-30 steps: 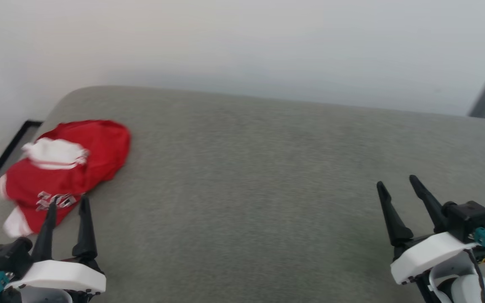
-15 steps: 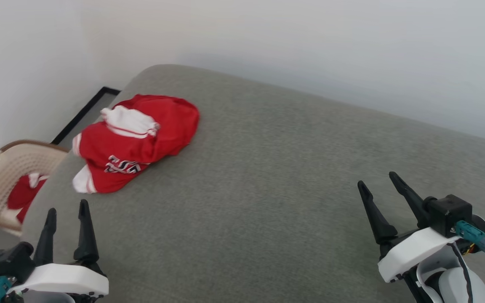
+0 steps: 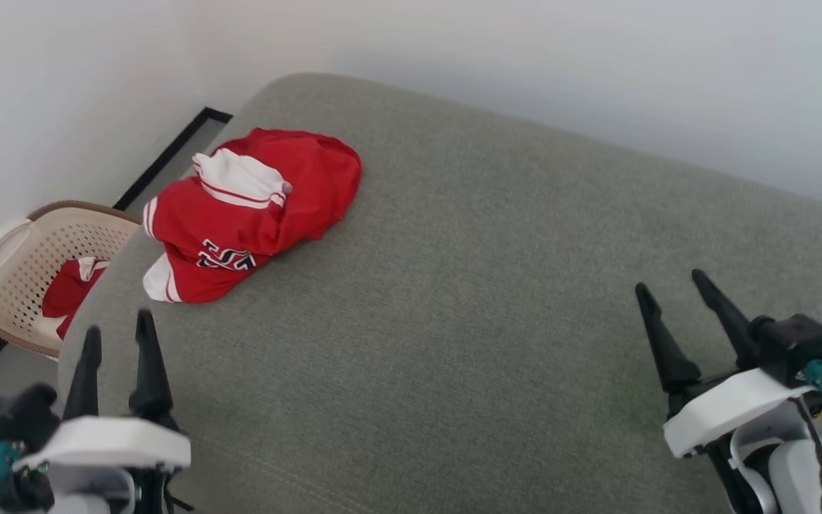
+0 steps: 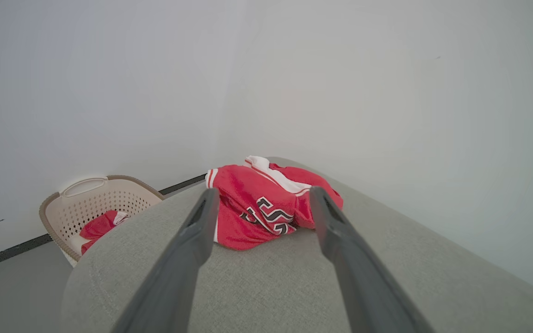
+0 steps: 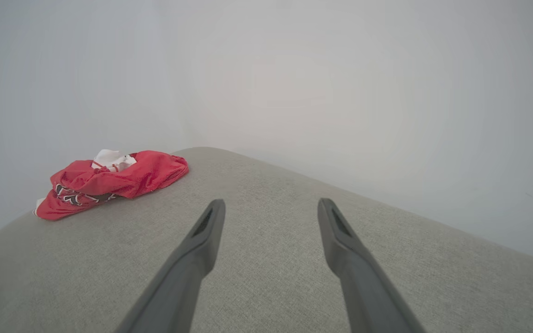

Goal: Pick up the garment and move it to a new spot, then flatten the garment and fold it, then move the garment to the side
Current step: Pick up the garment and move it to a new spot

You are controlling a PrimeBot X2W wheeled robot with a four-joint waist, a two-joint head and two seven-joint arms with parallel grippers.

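Your garment lies crumpled near the far left corner of the grey cushioned surface. It is red, with a white sleeve bunched on top and black, white-outlined lettering towards the near side.

The head view gives you both hands at once. The left hand hangs at the near left edge, short of the garment and apart from it, its fingers spread and holding nothing. The right hand is well apart on the right, over bare fabric, and is also spread wide and empty. That view also looks down into the beige perforated basket on the floor beside the surface, with a small red cloth inside.

The left wrist view lines things up for you. The garment sits framed between the two fingers, ahead of their tips, and the basket is off to its left.

The right wrist view puts the garment far off at its left, a low heap against the pale wall.
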